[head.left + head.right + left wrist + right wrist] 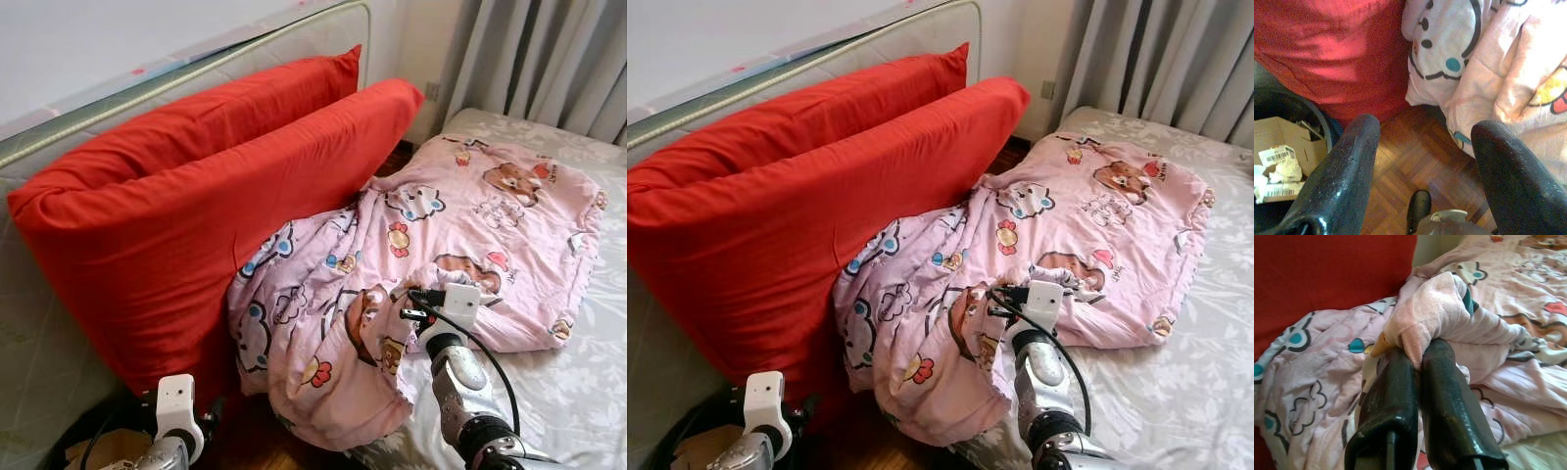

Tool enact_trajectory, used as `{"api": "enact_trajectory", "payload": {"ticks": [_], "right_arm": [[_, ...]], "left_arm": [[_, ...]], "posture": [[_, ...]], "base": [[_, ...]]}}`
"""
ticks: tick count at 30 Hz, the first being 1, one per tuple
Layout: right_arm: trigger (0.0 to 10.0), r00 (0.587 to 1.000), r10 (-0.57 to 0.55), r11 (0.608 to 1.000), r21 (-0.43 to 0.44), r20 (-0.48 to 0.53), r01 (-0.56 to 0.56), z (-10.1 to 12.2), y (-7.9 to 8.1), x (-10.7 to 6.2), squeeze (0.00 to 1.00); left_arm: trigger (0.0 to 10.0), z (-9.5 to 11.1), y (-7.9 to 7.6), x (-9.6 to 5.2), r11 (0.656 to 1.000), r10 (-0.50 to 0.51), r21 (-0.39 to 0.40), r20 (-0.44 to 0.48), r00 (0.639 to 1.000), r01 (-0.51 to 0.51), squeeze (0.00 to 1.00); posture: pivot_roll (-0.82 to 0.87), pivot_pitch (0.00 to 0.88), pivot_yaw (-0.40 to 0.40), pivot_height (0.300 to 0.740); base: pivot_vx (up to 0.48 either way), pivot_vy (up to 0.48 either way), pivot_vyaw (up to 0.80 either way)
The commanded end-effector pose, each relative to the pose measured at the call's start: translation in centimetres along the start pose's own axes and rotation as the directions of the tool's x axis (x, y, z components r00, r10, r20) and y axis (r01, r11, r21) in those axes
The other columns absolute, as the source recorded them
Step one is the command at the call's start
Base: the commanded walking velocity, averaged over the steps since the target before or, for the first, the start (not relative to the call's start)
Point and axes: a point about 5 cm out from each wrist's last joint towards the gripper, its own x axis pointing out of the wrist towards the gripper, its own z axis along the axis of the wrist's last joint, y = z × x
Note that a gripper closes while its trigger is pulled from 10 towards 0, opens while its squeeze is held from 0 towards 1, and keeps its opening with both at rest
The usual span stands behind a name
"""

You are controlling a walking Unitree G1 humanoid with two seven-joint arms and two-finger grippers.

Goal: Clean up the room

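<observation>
A pink cartoon-print blanket (pixel 421 255) lies crumpled across the bed (pixel 588 382) and spills over its left edge toward the floor. My right gripper (pixel 1419 364) is shut on a bunched fold of the blanket (pixel 1435 308) near its middle; the right arm (pixel 456 362) reaches up from the lower right. A large red cushion (pixel 206 206), folded double, leans against a mattress on the left, touching the blanket. My left gripper (pixel 1422 147) hangs low and open above the wooden floor (pixel 1410 166), with nothing between its fingers (pixel 1352 166).
A dark bin (pixel 1283 156) with cardboard and paper scraps stands on the floor by the red cushion's lower corner. An upright mattress (pixel 176 78) stands behind the cushion. Grey curtains (pixel 549 59) hang at the back right. My foot (pixel 1418 208) shows on the floor.
</observation>
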Motion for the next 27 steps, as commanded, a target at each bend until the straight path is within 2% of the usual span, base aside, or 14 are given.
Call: {"api": "enact_trajectory", "payload": {"ticks": [1, 4, 6, 17, 25, 27], "right_arm": [[10.0, 1.000, 0.000, 1.000, -0.003, 0.008, 0.000, -0.1, 0.3, -0.1, 0.00], [10.0, 1.000, 0.001, 1.000, -0.002, 0.008, -0.001, -0.2, 0.4, -0.1, 0.00], [10.0, 1.000, -0.006, 1.000, 0.000, -0.002, 0.006, -0.6, 0.3, -0.4, 0.00], [10.0, 1.000, -0.020, 1.000, -0.016, 0.004, 0.020, -0.4, 0.0, -0.3, 0.00], [10.0, 0.999, -0.033, 0.999, -0.009, 0.018, 0.033, -0.2, 0.0, -0.3, 0.00], [10.0, 0.999, -0.030, 0.999, -0.010, 0.015, 0.030, -0.4, 0.1, -0.4, 0.00]], "left_arm": [[10.0, -0.6, 0.2, -0.2, 1.000, 0.013, -0.009, -0.024, 1.000, -0.013, 0.00], [10.0, -0.8, 0.2, -0.3, 1.000, 0.015, -0.009, -0.029, 0.999, -0.015, 0.00], [10.0, -1.2, 0.4, -0.5, 1.000, 0.016, -0.007, -0.041, 0.999, -0.017, 0.00], [10.0, -2.0, 0.5, -0.8, 1.000, 0.019, -0.008, -0.063, 0.998, -0.019, 0.00], [10.0, -2.2, 0.1, -0.8, 1.000, 0.012, -0.007, -0.073, 0.997, -0.013, 0.00], [10.0, -2.3, 0.2, -0.8, 1.000, 0.015, -0.009, -0.075, 0.997, -0.016, 0.00]], "posture": [[0.15, 0.057, 0.031, 0.740], [0.15, 0.053, 0.032, 0.740], [0.16, 0.000, 0.032, 0.740], [0.15, 0.008, 0.030, 0.740], [0.14, 0.067, 0.031, 0.740], [0.15, 0.046, 0.031, 0.740]], "base": [[0.000, 0.000, 0.00], [0.000, 0.000, 0.00], [0.000, 0.000, 0.00], [-0.022, 0.000, 0.00], [-0.034, 0.000, 0.00], [0.000, 0.000, 0.00]]}}
